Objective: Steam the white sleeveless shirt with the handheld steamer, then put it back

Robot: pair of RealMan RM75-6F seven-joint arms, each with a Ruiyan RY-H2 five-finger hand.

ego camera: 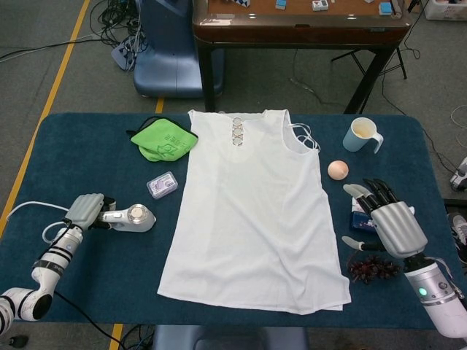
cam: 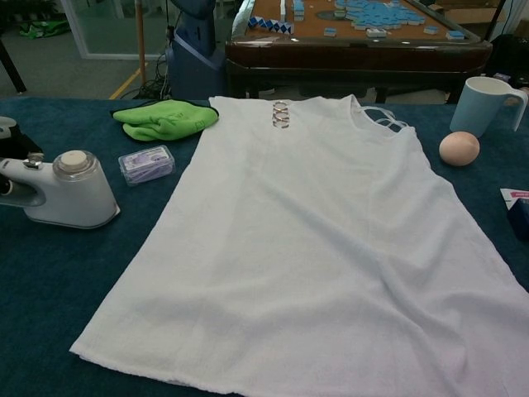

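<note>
The handheld steamer (ego camera: 133, 216) is seen resting on the blue table (ego camera: 87, 153) at the left, clear of the white sleeveless shirt (ego camera: 252, 211), with its handle gripped by the left hand (ego camera: 85, 211) — the set-down looks nearly done. A risk is judged from here: if the handle is let go carelessly, the steamer could be tipped or dragged by its white cord (ego camera: 33, 211), which trails off the near left edge. The small purple packet (ego camera: 162, 184) lies just beyond the steamer and could be knocked. The shirt is spread flat across the middle of the table, collar at the far side, hem near. The right hand (ego camera: 385, 222) is held open, grasping nothing, fingers spread above the table just right of the shirt — apart from the cloth, near the egg (ego camera: 338, 169) and mug (ego camera: 362, 134).
</note>
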